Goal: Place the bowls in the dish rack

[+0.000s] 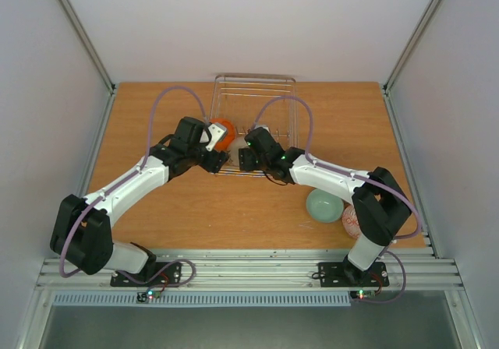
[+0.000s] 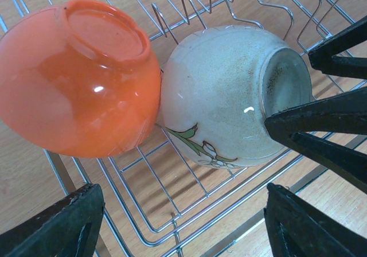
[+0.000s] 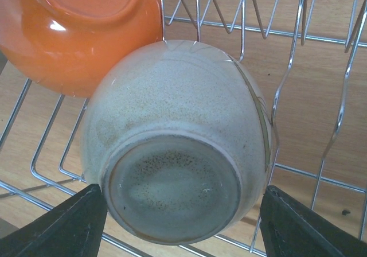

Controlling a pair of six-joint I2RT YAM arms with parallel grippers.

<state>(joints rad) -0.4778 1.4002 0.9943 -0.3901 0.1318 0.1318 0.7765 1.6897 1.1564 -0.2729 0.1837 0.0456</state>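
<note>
Left jaws wide, empty, at the dish rack's near end. Right jaws spread astride the speckled bowl's foot. Near right surface corner: mint bowl, patterned bowl. Farther, in the rack, orange bowl touches the speckled one.

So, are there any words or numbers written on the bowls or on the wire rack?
None: no word, number or label can be read anywhere.
The speckled off-white bowl has only a painted green leaf and flower on it, no letters.
The glossy orange bowl and the silvery wire dish rack show no marks.
The red-and-white patterned bowl is too small to make out.
</note>
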